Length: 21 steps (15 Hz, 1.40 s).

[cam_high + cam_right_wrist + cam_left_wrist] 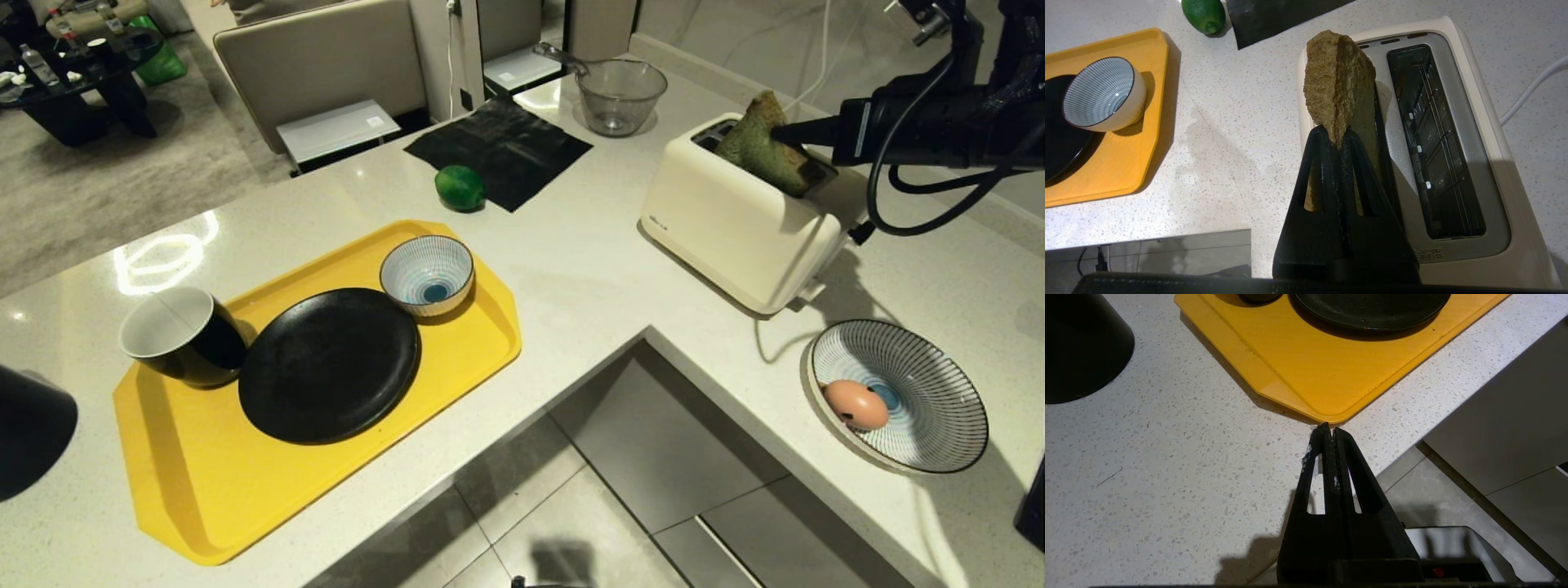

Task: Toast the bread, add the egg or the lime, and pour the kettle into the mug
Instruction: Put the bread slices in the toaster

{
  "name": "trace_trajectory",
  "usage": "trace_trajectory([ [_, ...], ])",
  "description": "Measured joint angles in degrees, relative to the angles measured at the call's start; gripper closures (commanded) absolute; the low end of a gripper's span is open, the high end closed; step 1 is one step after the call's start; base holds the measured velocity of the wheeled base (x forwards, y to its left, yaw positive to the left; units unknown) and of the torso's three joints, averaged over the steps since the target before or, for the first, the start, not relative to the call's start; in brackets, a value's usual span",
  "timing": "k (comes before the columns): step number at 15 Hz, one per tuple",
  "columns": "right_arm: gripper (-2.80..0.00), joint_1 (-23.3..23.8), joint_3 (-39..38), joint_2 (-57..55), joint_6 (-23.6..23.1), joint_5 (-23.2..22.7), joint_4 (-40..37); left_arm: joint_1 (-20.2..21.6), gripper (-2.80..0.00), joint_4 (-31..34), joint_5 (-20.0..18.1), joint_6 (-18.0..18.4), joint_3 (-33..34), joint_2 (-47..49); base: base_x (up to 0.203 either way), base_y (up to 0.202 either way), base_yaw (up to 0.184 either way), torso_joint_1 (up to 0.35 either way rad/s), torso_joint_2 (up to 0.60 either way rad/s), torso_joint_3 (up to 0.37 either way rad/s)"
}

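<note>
Overhead, right gripper (1340,136) clenched on the bread (1337,85) above the toaster (1453,134) slot; left gripper (1329,430) closed, empty.

The white speckled counter (588,278) carries a yellow tray (204,482), toaster (735,229), lime (460,187), black cloth (498,147) and striped dish (922,408).

Hardly any writing can be read here. The cream toaster (739,237) carries a small dark mark low on its front face, left of centre on the body in the head view, too tiny to make out. In the right wrist view, faint characters sit on the toaster's (1470,261) top edge near the lower right of the frame, not legible either.
</note>
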<state>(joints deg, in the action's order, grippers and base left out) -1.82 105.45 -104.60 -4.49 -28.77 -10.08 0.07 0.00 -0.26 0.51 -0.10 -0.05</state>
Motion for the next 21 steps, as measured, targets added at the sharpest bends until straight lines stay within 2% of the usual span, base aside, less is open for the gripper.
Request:
trace_trajectory([
  [9,0.00,0.00,0.09,0.02,-0.26,0.03,-0.06,0.00,0.00,-0.02,-0.01,0.01,0.00,0.00,0.000,0.000,0.000,0.000,0.00,0.000],
  [10,-2.80,0.00,0.15,0.07,-0.26,0.06,-0.09,0.00,0.00,-0.01,-0.01,0.02,0.00,0.00,0.000,0.000,0.000,0.000,0.00,0.000],
  [19,-2.80,0.00,0.72,0.58,-0.22,0.09,-0.10,0.00,0.00,-0.02,0.00,0.00,0.00,0.00,0.000,0.000,0.000,0.000,0.00,0.000],
  [21,-2.80,0.00,0.73,0.73,-0.25,1.49,-0.05,0.00,0.00,-0.02,0.00,0.00,0.00,0.00,0.000,0.000,0.000,0.000,0.00,0.000],
])
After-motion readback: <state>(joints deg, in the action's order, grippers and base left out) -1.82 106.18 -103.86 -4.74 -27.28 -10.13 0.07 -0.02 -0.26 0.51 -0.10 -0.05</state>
